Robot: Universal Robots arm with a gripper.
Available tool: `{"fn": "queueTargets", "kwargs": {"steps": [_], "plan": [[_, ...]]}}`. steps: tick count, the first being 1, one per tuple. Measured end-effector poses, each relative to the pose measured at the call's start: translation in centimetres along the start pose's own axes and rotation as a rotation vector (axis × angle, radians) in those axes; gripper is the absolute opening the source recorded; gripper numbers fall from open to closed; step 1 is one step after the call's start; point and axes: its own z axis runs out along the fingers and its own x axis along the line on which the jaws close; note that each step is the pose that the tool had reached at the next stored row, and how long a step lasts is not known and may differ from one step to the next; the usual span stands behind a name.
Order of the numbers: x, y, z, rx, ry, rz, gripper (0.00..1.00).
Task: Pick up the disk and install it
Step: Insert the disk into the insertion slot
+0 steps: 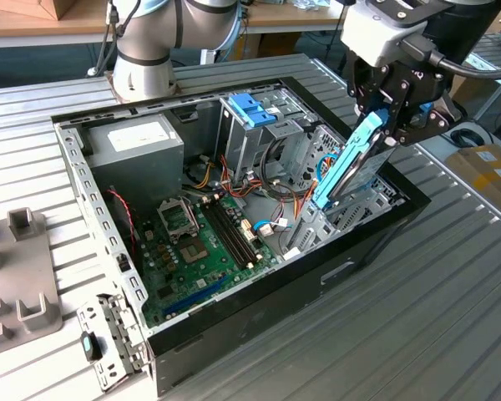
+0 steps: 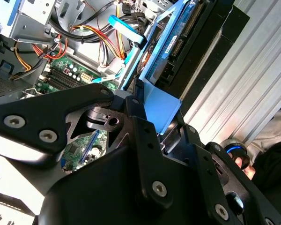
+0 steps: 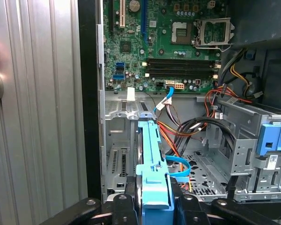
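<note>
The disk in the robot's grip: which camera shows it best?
The exterior view: most of the disk shows, tilted, held at its upper end by the tool, lower end inside the computer case. The first wrist view shows its blue frame edge-on; the second wrist view, a close, partial stretch.

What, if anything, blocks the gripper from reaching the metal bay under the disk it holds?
Probably nothing serious. The gripper holds the disk tilted just above the metal bay, whose top looks open. Only orange wires, black cables and a blue cable lie close and could catch.
</note>
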Motion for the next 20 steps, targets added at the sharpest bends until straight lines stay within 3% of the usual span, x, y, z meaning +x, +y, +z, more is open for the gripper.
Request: {"fn": "queueTargets", "kwargs": {"steps": [9,20], "plan": [[-0.03,-0.16,-0.61,0.0001,-0.0001,0.0,0.37],[0.28,-0.16,-0.68,0.0,0.0001,0.0,0.37]]}}
